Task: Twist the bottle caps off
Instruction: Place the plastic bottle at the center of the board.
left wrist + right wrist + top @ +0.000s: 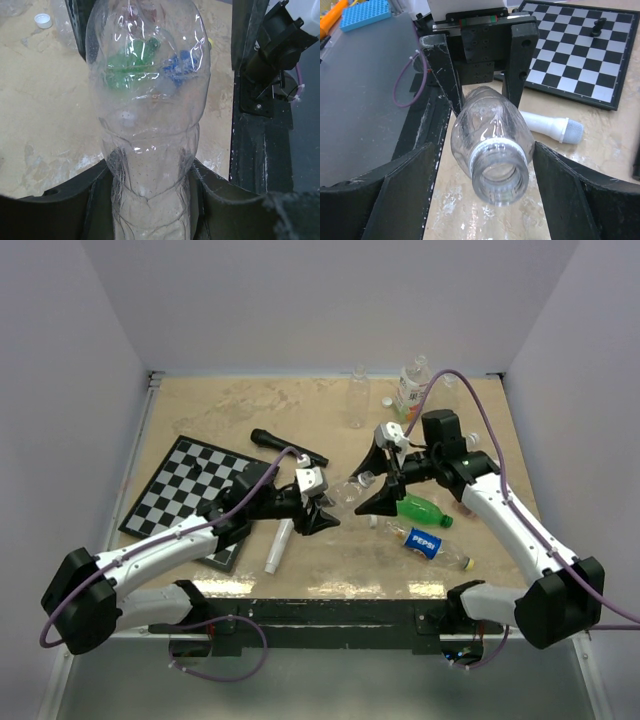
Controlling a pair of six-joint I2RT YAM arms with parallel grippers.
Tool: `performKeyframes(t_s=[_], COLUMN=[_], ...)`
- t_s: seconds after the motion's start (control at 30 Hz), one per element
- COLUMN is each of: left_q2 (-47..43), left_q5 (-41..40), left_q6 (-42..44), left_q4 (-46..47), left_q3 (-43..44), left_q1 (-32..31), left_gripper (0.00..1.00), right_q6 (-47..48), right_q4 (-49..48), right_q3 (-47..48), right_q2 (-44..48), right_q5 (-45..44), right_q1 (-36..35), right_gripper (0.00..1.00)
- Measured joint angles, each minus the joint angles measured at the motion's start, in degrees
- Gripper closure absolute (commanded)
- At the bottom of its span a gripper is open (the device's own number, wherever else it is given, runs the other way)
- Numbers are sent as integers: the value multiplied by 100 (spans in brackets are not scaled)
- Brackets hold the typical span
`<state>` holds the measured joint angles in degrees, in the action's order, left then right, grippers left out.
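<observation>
A tan table top (220, 410) with pale walls around it is seen. Two white and black arms are stretched over it from the near edge. A black and white checked game board (185, 490) is laid on the left side of the table. A small black game piece (598, 26) is stood on it.

A clear plastic bottle (487, 117) is held on its side between the two arms. Its body is gripped by the left claw (150, 172), which is closed on it from both sides. The bottle's mouth is turned toward the right wrist camera. It is seen to be open, with a white ring around the neck. The right claw (484, 150) is held wide, with one finger on each side of the neck. A gap is left on both sides, so the bottle is not touched by it.

A green plastic bottle (425, 510) and a clear bottle with a blue label (428, 543) are laid on the table just beside the right arm. Two more bottles are stood upright at the back: a plain clear one (358, 398) and one with a white label (411, 390). A long white microphone (278, 545) is laid on the table near the left claw.

A small white round plastic cap (43, 20) is laid on the table on its own. It is well apart from the held bottle and close to the upright bottles at the back.
</observation>
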<state>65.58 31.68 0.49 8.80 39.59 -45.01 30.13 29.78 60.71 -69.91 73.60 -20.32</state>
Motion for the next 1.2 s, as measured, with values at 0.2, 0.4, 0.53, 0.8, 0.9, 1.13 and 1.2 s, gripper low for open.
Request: performKeyframes(t_s=[0.2,0.4,0.53,0.8,0.9,1.13,1.2], left_q2=[166,192,160,-586,-1169,-1799,-1731], left_q5=[142,245,219,-1143,-2000,-3101,-3178], left_q6=[-420,-629,-732,-422,-173,236,299], left_q4=[385,525,542,-48,-275,-433,-529], left_q3=[-26,-39,-39,-39,-42,-98,-98], left_q1=[0,4,39,142,151,151,151], left_gripper=[100,63,27,0,0,0,0], right_q6=[-332,-439,-525,-511,-514,-610,-608], right_q4=[-313,-551,-706,-308,-140,-83,-125], right_q3=[0,0,-11,166,490,1447,1705], right_q2=[-245,-280,-269,-2,44,-339,-684], right_q5=[-9,-24,-35,-623,-1685,-4046,-4594], right_q1=[-210,-208,-208,715,1180,1598,1598], right_gripper=[42,78,82,80,79,77,75])
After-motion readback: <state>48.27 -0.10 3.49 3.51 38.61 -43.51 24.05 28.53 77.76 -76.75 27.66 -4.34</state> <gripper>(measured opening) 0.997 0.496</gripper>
